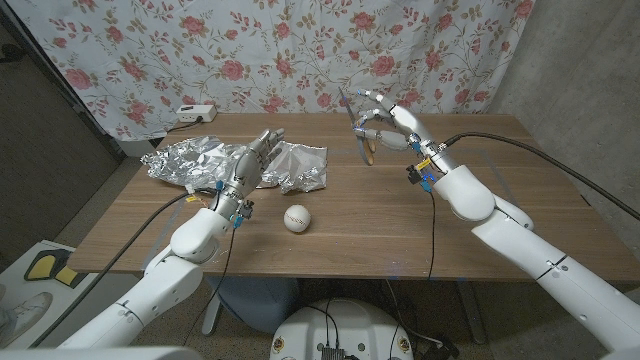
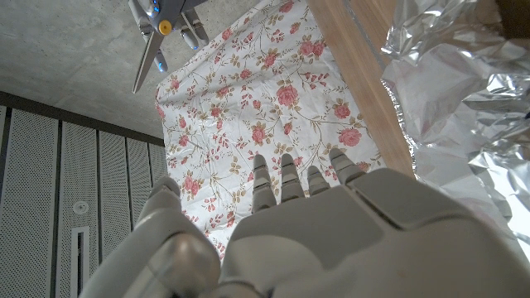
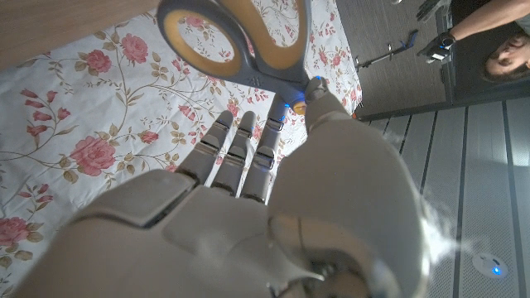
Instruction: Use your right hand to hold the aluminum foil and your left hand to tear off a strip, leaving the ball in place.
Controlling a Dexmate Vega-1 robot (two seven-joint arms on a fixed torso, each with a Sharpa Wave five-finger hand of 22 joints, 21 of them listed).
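Right robot hand (image 1: 385, 125) holds scissors (image 1: 362, 138) aloft; left robot hand (image 1: 250, 165) hovers near foil (image 1: 195, 160)

I've got a wooden table (image 1: 420, 215) in front of me, brown grain, rectangular, its far edge running along a floral curtain. Toward my left on the far half lies a sheet of crumpled aluminum foil (image 1: 195, 160), shiny and wrinkled, spread flat on the wood. Just beside it, nearer the middle, sits a second crumpled piece of foil (image 1: 302, 165), paler and bunched up; I can't tell whether the two are joined. In front of that piece, closer to me and apart from it, a white ball (image 1: 296, 219) rests on the bare wood.
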